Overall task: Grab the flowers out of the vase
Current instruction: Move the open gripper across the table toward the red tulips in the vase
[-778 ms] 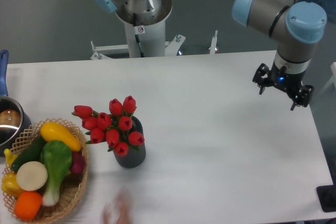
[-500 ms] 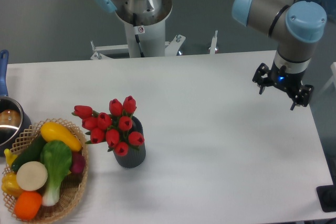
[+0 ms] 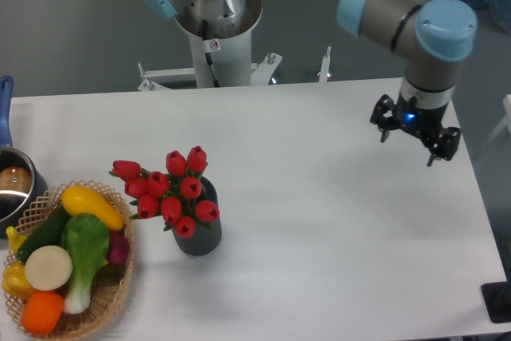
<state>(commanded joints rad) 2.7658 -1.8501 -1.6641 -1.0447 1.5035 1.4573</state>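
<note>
The gripper is seen above the right part of the tabletop, and it has been shifted a little to the left and toward the back compared with half a second ago. Its jaws are spread apart, and nothing is held between them. The flowers are left standing in the vase, which is placed left of centre on the tabletop, just beside the wicker basket of vegetables. The tulip heads are spread wider than the vase mouth, leaning to the left, so that most of the mouth is hidden. Neither the flowers nor the vase has been disturbed.

The shift is judged to be the start of the approach: the gripper is being carried toward the bunch but is well apart from it, and the whole reach, descent and grasp are yet to be done. A pot with a blue handle is partly seen at the left edge.
</note>
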